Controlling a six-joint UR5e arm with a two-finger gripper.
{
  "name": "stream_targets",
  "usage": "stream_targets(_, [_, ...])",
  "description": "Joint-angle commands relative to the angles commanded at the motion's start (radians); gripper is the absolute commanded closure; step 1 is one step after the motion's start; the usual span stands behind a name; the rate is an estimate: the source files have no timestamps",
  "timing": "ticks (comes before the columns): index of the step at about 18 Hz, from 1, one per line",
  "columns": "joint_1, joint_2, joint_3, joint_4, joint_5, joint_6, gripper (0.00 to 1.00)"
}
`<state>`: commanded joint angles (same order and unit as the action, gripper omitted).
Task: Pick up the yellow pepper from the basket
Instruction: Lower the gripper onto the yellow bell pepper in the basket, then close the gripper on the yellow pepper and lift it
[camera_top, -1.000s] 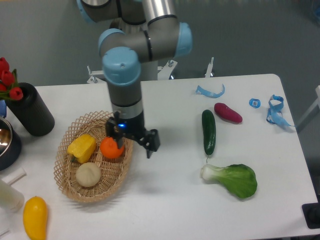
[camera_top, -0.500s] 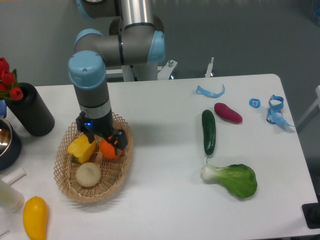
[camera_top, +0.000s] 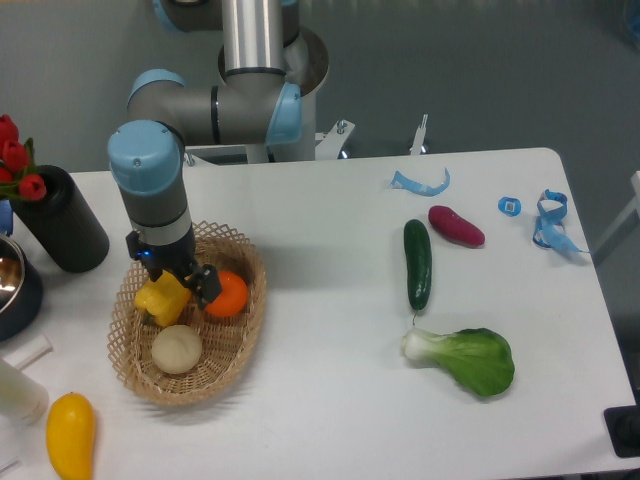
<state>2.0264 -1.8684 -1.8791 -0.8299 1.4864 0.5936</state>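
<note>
The yellow pepper (camera_top: 157, 302) lies in the left part of the tan wicker basket (camera_top: 246, 330) at the table's left. An orange fruit (camera_top: 231, 294) lies to its right and a pale round vegetable (camera_top: 177, 350) in front of it. My gripper (camera_top: 177, 284) points down into the basket, right over the pepper's upper right side. Its jaws stand apart. One black finger (camera_top: 205, 286) sits between the pepper and the orange fruit. The other finger is visible at the left. The pepper rests on the basket floor.
A smooth yellow mango-like fruit (camera_top: 70, 434) lies on the table in front of the basket. A black vase (camera_top: 66, 233) with red tulips and a dark bowl (camera_top: 12, 283) stand at the left. A cucumber (camera_top: 417, 263), a bok choy (camera_top: 466, 359), a purple eggplant (camera_top: 456, 226) and blue scraps (camera_top: 549, 222) lie at the right.
My gripper has moved left across the basket, from the orange fruit's right side to above the yellow pepper. The fruits have not moved.
</note>
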Motion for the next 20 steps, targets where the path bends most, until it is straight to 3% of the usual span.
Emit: stream_targets(20, [-0.023, -0.044, -0.006, 0.002, 0.0, 0.003, 0.0])
